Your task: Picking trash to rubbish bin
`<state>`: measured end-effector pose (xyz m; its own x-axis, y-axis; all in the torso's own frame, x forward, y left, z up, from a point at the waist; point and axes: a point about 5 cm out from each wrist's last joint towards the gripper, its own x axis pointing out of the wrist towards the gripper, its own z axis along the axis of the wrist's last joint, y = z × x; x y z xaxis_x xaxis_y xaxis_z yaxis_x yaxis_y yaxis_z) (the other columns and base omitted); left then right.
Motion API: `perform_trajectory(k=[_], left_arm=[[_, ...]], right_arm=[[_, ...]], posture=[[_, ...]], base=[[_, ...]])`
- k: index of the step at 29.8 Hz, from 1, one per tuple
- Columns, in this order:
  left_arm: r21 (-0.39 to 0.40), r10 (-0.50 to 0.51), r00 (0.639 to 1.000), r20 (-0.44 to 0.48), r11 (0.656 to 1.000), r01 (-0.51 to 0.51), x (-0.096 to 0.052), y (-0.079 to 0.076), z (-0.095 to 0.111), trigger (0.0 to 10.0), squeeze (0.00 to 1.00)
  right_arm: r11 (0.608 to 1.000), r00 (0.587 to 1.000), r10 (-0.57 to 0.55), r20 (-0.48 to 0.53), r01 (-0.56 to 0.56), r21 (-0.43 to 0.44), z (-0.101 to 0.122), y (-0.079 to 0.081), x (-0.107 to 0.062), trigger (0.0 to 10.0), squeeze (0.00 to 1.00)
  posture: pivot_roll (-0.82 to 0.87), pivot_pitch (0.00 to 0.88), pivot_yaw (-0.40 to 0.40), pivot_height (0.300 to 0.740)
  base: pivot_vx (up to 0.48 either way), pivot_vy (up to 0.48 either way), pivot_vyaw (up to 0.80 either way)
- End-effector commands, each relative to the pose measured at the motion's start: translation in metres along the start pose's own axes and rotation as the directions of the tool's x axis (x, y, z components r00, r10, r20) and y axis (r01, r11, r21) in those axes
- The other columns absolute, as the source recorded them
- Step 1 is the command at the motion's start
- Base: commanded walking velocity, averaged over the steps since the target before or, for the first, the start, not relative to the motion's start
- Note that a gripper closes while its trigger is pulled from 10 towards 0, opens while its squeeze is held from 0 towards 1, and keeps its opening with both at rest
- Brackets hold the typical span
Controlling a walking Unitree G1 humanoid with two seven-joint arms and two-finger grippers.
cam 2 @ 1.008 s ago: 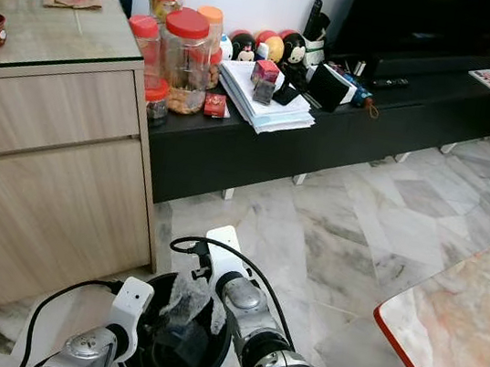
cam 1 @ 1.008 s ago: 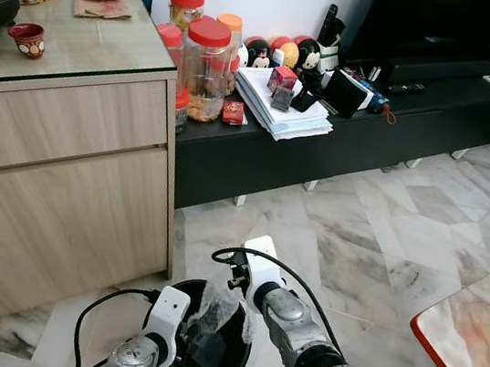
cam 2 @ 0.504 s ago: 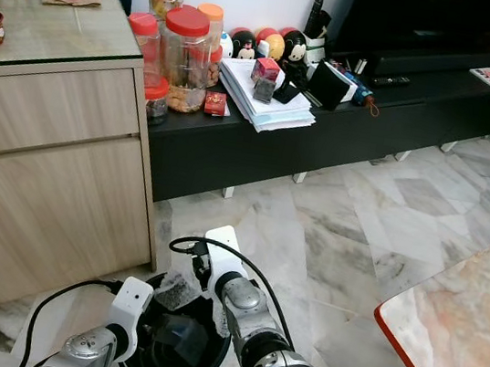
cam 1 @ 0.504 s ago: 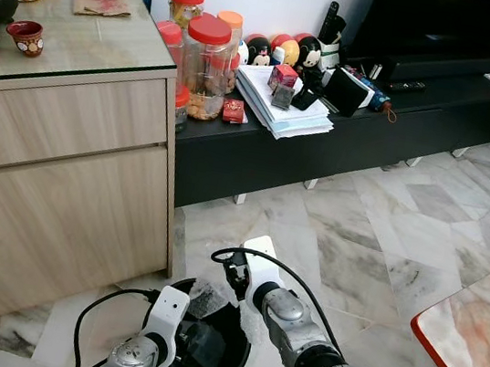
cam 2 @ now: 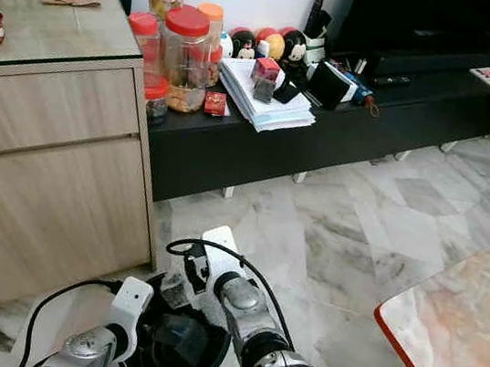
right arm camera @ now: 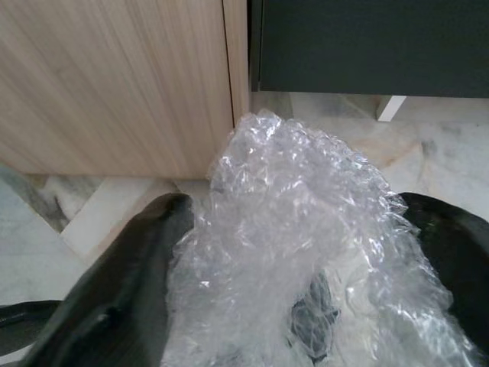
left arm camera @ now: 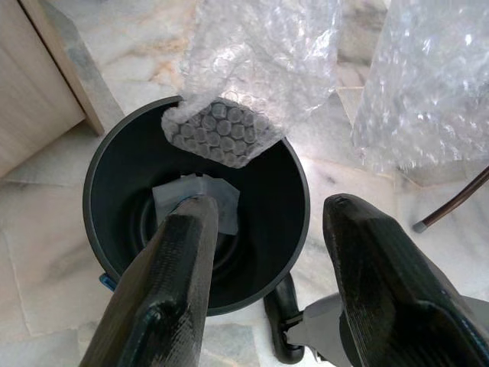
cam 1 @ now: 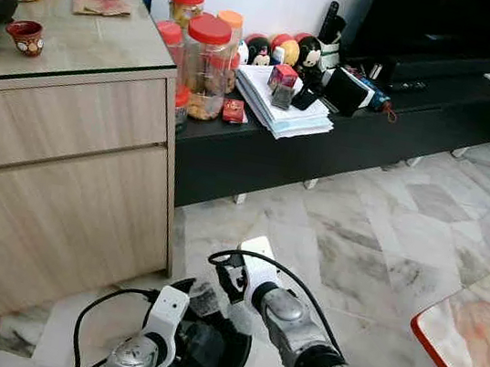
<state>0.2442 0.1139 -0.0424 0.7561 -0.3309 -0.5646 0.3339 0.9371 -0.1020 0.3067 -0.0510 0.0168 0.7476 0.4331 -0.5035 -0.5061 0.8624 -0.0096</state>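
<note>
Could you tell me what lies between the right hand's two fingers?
Crumpled bubble wrap, filling the gap between the right hand's fingers, in the right wrist view.

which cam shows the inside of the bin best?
Left wrist view: it looks straight down into the dark bin, showing a pale scrap on its floor and bubble wrap hanging over the rim. The eye views see it obliquely, behind both arms. Right wrist view shows mostly wrap between the right gripper's fingers.

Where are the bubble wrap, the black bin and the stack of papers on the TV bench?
bubble wrap [right arm camera: 306, 229]: right wrist view, middle of the crumpled sheet.
black bin [left arm camera: 294, 229]: left wrist view, inner wall near the rim.
stack of papers [cam 1: 283, 115]: left eye view, top sheet.
</note>
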Motion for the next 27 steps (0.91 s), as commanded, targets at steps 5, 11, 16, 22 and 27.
perform_trajectory(k=[5, 11, 16, 22, 27], left_arm=[[0.005, -0.009, 1.0, -0.005, 1.0, 0.009, 0.0, -0.001, 0.001, 10.0, 0.0], [0.005, -0.008, 1.0, 0.001, 1.0, 0.008, 0.001, -0.001, 0.002, 10.0, 0.0], [0.004, -0.007, 1.0, 0.001, 1.0, 0.007, 0.001, 0.0, 0.003, 10.0, 0.0], [0.004, -0.007, 1.0, 0.005, 1.0, 0.007, 0.002, -0.001, 0.004, 10.0, 0.0], [0.004, -0.006, 1.0, 0.006, 1.0, 0.006, 0.002, -0.001, 0.004, 10.0, 0.0]], right_arm=[[0.999, 0.999, 0.047, -0.001, -0.047, -0.016, 0.0, 0.014, 0.002, 10.0, 1.0], [0.998, 0.998, 0.066, 0.001, -0.066, -0.025, 0.001, 0.016, 0.002, 10.0, 1.0], [0.996, 0.997, 0.081, 0.001, -0.08, -0.026, 0.001, 0.018, 0.003, 10.0, 1.0], [0.982, 0.996, 0.075, -0.046, -0.082, -0.171, -0.005, 0.019, 0.002, 10.0, 0.0], [0.948, 0.995, 0.067, -0.079, -0.088, -0.307, -0.012, 0.018, 0.0, 10.0, 0.0]], posture=[[0.05, 0.109, -0.135, 0.74], [0.05, 0.108, -0.136, 0.74], [0.05, 0.107, -0.136, 0.74], [0.05, 0.105, -0.137, 0.74], [0.05, 0.108, -0.14, 0.74]], base=[[0.0, 0.0, 0.0], [0.0, 0.0, 0.0], [0.0, 0.0, 0.0], [0.0, 0.0, 0.0], [0.0, 0.0, 0.0]])
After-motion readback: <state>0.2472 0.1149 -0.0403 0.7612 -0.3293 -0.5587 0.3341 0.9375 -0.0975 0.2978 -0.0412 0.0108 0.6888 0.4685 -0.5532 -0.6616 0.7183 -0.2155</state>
